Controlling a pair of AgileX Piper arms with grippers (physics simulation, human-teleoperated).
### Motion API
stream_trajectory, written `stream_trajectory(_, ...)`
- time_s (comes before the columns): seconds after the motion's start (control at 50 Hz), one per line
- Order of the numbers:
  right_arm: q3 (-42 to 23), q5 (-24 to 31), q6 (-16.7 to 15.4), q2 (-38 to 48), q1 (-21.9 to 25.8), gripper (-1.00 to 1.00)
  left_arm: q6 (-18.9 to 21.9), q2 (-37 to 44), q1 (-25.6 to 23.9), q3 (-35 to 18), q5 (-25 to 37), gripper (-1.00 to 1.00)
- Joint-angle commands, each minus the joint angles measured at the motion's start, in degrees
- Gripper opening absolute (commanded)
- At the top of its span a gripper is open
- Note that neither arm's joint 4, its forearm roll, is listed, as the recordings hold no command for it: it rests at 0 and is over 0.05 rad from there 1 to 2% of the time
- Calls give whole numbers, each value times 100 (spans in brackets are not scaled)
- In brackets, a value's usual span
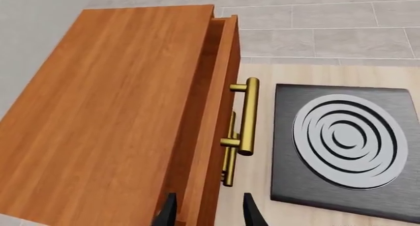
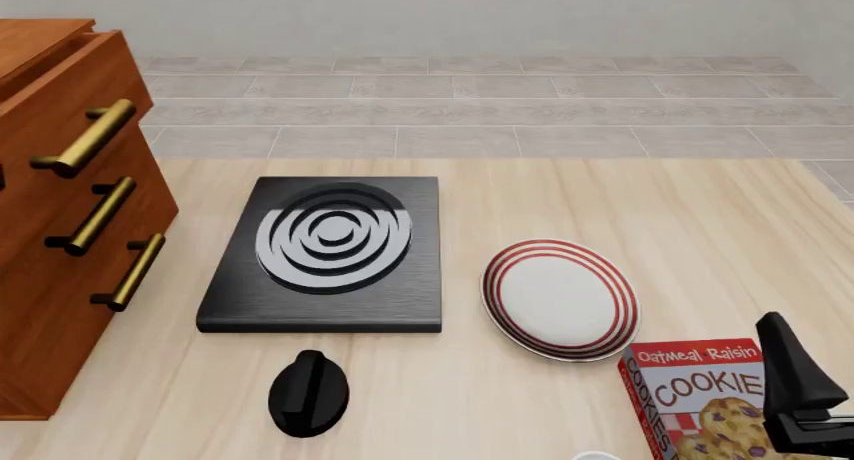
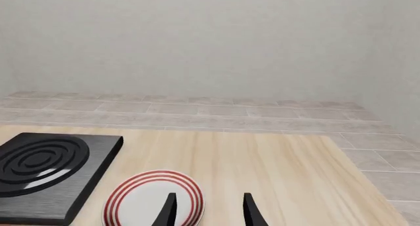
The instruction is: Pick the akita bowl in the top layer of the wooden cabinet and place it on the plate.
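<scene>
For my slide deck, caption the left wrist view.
Left gripper, open, above the wooden cabinet with top layer slightly pulled out.

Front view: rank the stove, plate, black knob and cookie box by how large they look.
1. Black stove
2. Plate
3. Cookie box, cropped by the frame, so its rank is unsure
4. Black knob

The front view looks forward and down over the pale wooden surface (image 2: pixel 694 230). The left wrist view sits close above the reddish-brown wooden cabinet (image 1: pixel 111 113), sharing the black square stove with white rings (image 1: pixel 347 142). The right wrist view looks low across, sharing the red-ringed white plate (image 3: pixel 141 201).
</scene>
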Motion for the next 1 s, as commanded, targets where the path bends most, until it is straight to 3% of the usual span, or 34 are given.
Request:
stream_trajectory(0.02,-21,14,9,0,-2,100,-72,-12,-173,372,192,100)
stream_trajectory(1.0,-53,29,52,0,-13,100,-456,78,-898,418,117,100)
